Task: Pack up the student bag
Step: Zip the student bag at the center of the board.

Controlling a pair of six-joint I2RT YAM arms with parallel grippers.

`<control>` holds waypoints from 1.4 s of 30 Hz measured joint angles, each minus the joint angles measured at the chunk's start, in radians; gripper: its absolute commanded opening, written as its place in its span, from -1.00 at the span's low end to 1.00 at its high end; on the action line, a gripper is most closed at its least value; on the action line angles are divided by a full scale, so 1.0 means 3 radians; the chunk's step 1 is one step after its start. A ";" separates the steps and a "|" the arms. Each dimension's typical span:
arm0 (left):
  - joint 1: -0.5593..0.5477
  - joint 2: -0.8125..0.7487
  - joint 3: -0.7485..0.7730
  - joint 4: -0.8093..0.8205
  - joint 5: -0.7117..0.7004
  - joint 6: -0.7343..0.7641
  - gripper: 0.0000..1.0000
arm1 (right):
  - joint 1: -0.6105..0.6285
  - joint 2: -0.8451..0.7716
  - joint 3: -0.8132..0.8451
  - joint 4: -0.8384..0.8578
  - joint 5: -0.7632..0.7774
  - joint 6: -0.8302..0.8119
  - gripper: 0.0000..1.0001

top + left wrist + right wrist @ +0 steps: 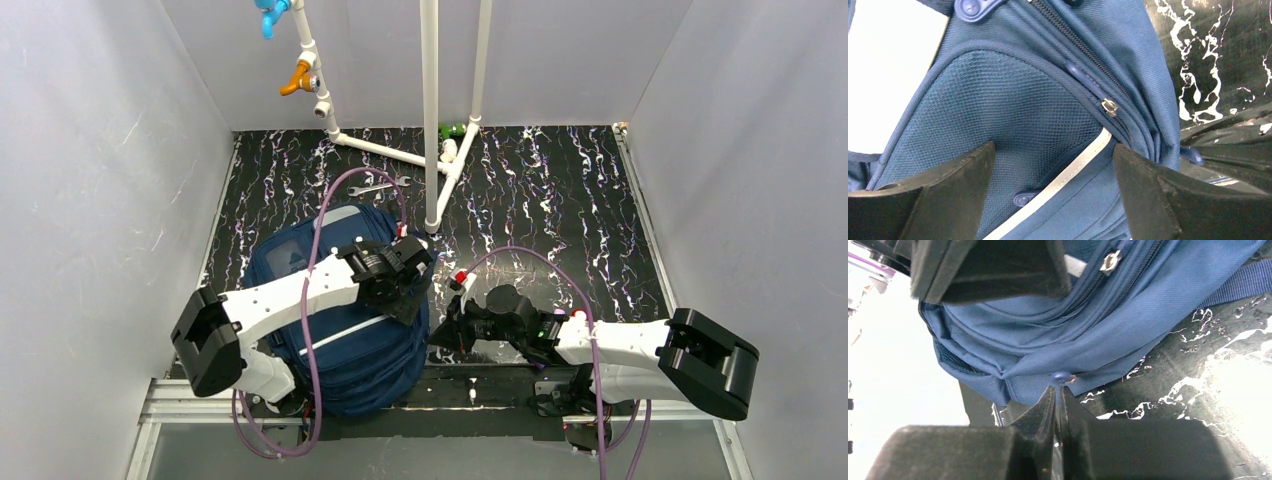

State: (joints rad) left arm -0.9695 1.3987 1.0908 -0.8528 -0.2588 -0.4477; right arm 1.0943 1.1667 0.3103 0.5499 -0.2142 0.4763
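Observation:
The student bag point(345, 345), navy with a light-grey stripe, lies at the near left of the black marbled table. My left gripper point(408, 288) hovers open over its right part. In the left wrist view the left gripper point(1054, 150) spans the grey stripe point(1083, 160), with a metal zip slider point(1109, 106) just beyond. My right gripper point(442, 335) is at the bag's right edge. In the right wrist view the right gripper point(1059, 388) is shut, pinching a small blue zip pull point(1063, 376) at the bag's lower seam point(1088, 345).
A white pipe frame point(430, 110) stands at the back middle, with orange point(298, 78) and blue point(270, 14) valves on it. A metal wrench point(378, 185) lies behind the bag. Grey walls close in left, right and back. A metal rail point(480, 385) runs along the near edge.

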 measured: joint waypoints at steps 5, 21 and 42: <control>0.0202 0.0178 0.0056 0.0132 -0.0009 -0.0149 -0.05 | 0.0004 -0.0001 0.0000 -0.0062 -0.0008 0.0018 -0.93; 0.1197 -0.0411 -0.0240 0.0713 0.0306 0.0029 0.25 | -0.0118 -0.0347 0.0251 -0.0823 0.0919 -0.0619 0.87; 0.1197 -0.0721 -0.0257 0.0542 0.1147 0.0184 0.59 | -0.1019 0.1348 0.0949 -0.0038 -0.1077 -0.2864 0.30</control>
State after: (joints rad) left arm -0.6106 1.1824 1.0138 -0.6903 0.0853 -0.3923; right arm 0.7887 1.5711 0.5949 0.5385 -0.5373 -0.3828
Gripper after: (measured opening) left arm 0.798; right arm 0.651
